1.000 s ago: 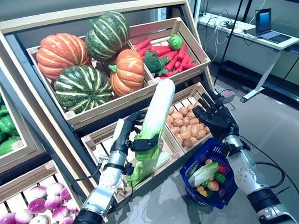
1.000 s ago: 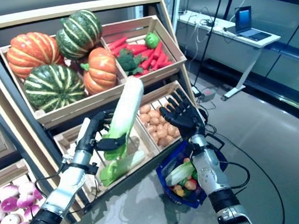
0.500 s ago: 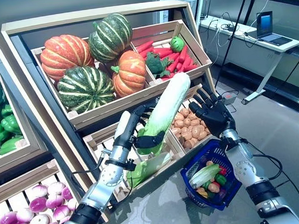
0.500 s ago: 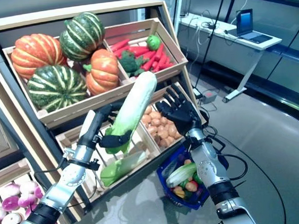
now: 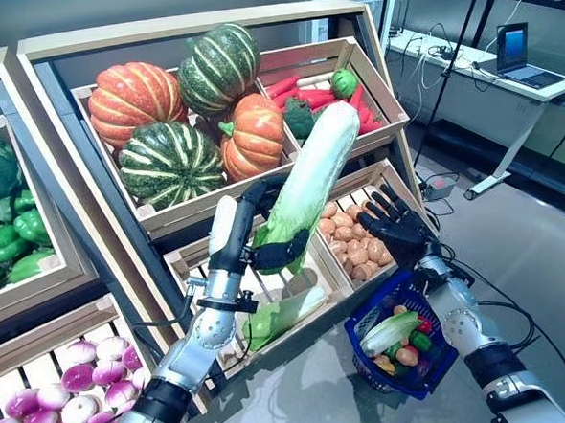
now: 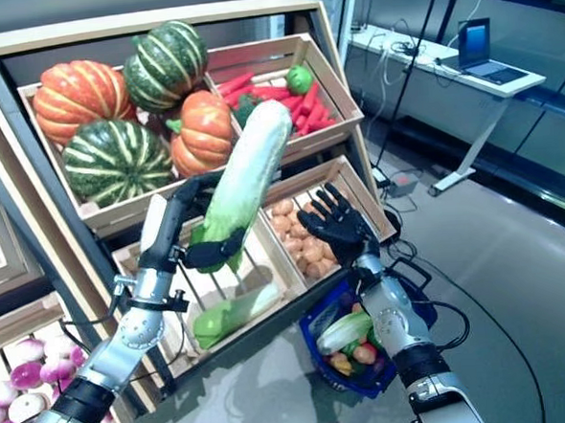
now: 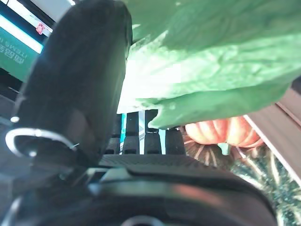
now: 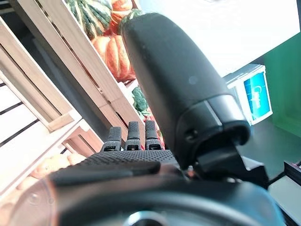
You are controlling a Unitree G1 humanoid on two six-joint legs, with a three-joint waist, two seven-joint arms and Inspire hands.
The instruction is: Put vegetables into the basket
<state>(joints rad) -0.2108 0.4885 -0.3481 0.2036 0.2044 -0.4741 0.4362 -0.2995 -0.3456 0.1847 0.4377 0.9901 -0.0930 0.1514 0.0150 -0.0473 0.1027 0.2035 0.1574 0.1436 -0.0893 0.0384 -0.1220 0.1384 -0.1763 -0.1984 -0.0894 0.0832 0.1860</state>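
Above the crates, cabbage (image 5: 311, 176) tilted up-right

The crates (image 5: 262, 189) are pale unfinished wood with a matt grain. The basket (image 5: 368, 355) is blue plastic mesh. The long cabbage (image 5: 309, 181) looks smooth and faintly glossy, like the pumpkins (image 5: 136, 91). The floor (image 5: 544, 243) is grey and polished, throwing soft reflections.

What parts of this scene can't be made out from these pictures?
- Basket: part of it is hidden behind the right arm, eye views.
- Cabbage: left wrist view shows only green leaf; the left hand covers its lower part.
- Green peppers: cut by the left eye view's edge.
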